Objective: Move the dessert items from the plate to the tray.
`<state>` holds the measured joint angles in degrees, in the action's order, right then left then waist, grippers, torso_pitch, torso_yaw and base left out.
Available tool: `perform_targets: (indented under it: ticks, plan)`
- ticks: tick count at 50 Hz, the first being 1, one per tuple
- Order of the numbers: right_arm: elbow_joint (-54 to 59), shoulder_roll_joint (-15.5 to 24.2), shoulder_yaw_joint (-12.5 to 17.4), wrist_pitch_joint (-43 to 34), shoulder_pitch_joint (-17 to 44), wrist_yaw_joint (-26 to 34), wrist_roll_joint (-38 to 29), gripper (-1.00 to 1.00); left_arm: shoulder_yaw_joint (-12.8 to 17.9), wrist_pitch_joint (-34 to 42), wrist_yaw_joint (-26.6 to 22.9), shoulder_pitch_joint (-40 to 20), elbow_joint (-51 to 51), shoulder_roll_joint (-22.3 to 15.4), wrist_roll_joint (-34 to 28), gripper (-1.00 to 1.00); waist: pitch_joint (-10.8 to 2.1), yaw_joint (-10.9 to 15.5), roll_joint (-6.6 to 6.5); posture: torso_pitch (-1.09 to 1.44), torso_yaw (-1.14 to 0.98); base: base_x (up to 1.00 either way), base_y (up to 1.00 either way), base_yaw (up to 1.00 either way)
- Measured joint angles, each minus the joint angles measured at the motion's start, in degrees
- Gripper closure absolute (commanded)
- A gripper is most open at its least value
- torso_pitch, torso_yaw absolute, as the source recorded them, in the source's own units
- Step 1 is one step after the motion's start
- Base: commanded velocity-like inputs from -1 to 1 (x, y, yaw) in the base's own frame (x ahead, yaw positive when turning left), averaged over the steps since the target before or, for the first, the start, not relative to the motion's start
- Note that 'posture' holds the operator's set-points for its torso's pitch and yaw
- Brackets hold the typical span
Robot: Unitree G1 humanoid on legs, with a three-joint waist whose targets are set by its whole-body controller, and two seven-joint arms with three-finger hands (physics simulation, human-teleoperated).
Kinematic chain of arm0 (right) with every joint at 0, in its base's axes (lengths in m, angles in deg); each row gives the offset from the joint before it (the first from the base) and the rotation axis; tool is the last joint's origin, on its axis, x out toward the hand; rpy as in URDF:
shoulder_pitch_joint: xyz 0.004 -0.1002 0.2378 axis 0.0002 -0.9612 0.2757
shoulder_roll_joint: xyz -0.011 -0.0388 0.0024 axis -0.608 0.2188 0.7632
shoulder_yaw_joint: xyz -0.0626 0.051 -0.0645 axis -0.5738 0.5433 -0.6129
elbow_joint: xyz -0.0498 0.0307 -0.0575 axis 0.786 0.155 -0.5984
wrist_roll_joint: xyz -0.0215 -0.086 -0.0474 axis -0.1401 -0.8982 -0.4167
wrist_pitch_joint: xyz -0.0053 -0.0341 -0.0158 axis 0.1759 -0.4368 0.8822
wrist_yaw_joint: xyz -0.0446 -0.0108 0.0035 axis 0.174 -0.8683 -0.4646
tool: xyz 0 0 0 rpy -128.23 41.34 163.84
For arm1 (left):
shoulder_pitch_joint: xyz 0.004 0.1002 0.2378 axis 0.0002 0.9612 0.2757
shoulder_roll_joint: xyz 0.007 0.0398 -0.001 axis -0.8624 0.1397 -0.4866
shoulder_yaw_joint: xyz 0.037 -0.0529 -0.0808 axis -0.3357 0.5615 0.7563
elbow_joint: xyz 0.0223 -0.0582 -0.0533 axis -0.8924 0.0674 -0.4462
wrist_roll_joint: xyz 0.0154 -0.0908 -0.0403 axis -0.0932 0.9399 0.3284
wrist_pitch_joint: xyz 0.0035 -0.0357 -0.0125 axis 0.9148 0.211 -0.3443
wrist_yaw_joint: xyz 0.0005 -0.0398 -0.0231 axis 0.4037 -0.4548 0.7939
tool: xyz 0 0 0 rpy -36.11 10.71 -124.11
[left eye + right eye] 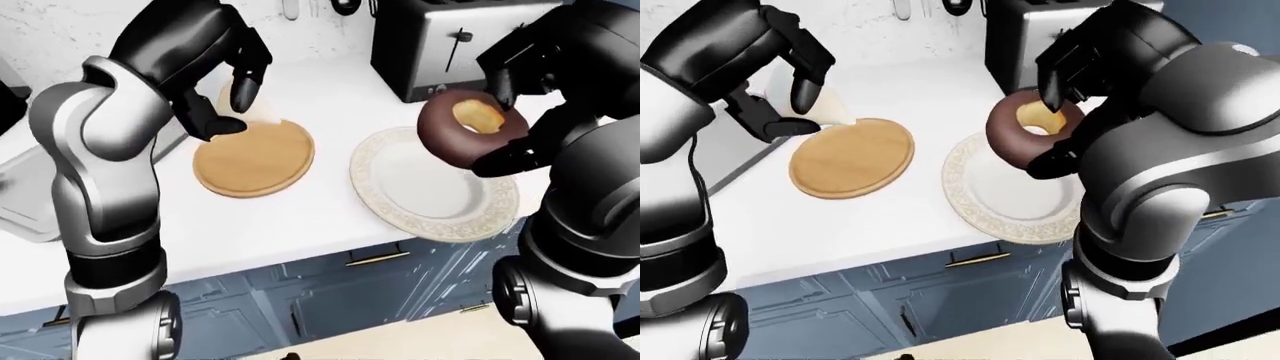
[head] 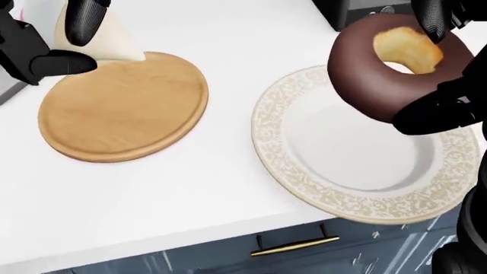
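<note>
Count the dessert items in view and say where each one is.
2. The chocolate donut is held in the right hand above the plate. A pale cream wedge is held by the left hand at the wooden tray's top-left edge. The plate shows none left.

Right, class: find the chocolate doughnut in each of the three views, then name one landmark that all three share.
Left-eye view: doughnut upper right, held in the right robot hand above the plate.
Head view: doughnut top right, over the plate's upper edge.
Right-eye view: doughnut just right of centre, above the plate.
Shared landmark: the round wooden tray, left of the patterned plate in every view.
</note>
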<state>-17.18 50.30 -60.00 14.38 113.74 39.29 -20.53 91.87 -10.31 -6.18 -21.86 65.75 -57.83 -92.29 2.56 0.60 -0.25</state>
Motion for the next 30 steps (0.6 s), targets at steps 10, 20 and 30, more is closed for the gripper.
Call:
perform_targets:
  ticks: [10,20,30]
  plan:
    - [0.17,-2.70,-1.58,-1.08,0.67,0.00,-0.58,1.00,1.38,3.75,-2.26,1.48,2.54,-0.55,-0.55,1.00,1.39,2.66,-4.97,0.00,0.00,-0.21,0.10,0.77]
    - [-0.07,-2.06,-0.71,-1.59,2.09,0.00,-1.07,1.00,0.67,4.43,-1.74,0.74,4.84,0.32,-0.23,1.00,1.77,-3.00,4.34,0.00,0.00,-0.07,0.58,0.40]
    - [0.81,-3.36,0.56,-1.14,2.83,0.00,-2.09,1.00,-0.03,4.42,-1.79,-0.38,4.04,0.36,-0.17,1.00,1.97,-4.32,-3.68,0.00,0.00,0.20,0.87,0.00]
